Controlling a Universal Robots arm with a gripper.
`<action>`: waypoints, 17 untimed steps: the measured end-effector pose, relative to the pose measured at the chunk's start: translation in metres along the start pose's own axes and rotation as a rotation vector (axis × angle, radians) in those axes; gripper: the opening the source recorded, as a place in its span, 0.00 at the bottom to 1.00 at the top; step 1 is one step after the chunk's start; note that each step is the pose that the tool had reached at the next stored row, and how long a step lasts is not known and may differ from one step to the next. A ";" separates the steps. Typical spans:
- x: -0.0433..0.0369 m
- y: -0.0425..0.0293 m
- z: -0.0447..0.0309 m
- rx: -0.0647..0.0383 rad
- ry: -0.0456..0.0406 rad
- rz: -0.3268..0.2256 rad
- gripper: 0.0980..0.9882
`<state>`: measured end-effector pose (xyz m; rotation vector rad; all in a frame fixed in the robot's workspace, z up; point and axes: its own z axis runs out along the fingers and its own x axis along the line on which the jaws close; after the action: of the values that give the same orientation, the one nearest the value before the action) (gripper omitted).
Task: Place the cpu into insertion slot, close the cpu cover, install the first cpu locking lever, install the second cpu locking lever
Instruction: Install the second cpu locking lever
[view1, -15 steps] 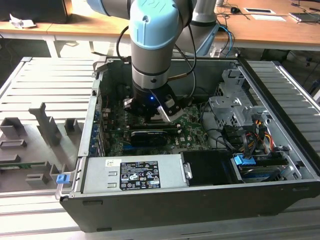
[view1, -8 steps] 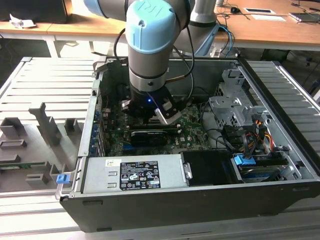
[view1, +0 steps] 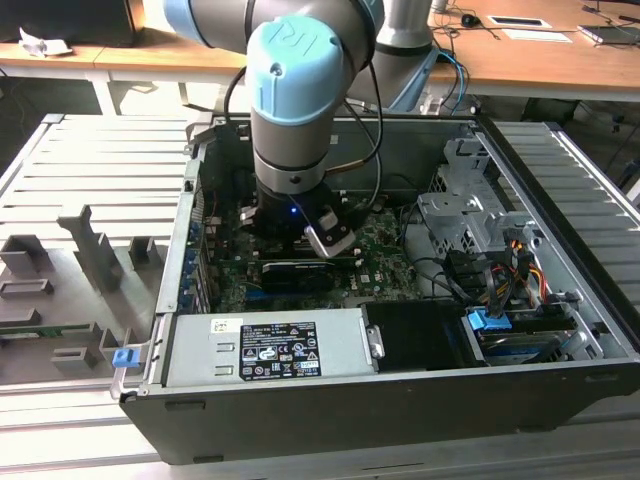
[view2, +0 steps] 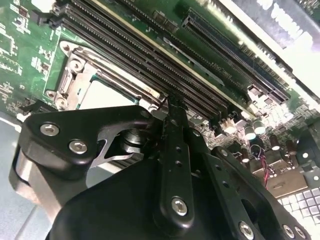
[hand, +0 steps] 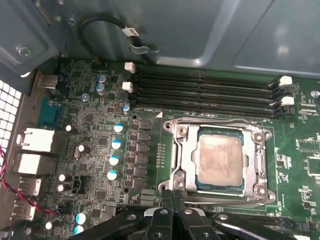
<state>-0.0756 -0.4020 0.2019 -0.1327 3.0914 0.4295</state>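
1. The cpu (hand: 220, 159) is seen seated in the insertion slot (hand: 184, 155) — cpu cover (hand: 260, 150) lying flat around it.
2. The tool (hand: 173, 200) is held just beside the slot's edge — fingers pressed together, nothing gripped.

A silvery-tan cpu (hand: 220, 159) sits framed by a silver-grey cpu cover (hand: 178, 156) on a green motherboard (hand: 300, 165) — black memory slots (hand: 205, 90) striped across it, white clips (hand: 286, 81) at their ends, a black gripper (hand: 173, 197) below.
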 end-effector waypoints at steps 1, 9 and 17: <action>0.0004 -0.0002 0.0010 -0.006 -0.0005 0.000 0.01; 0.0030 -0.0014 0.0062 -0.045 -0.0041 0.000 0.01; 0.0055 -0.0012 0.0058 -0.050 -0.0045 0.000 0.01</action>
<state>-0.0810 -0.4019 0.1959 -0.1320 3.0775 0.5060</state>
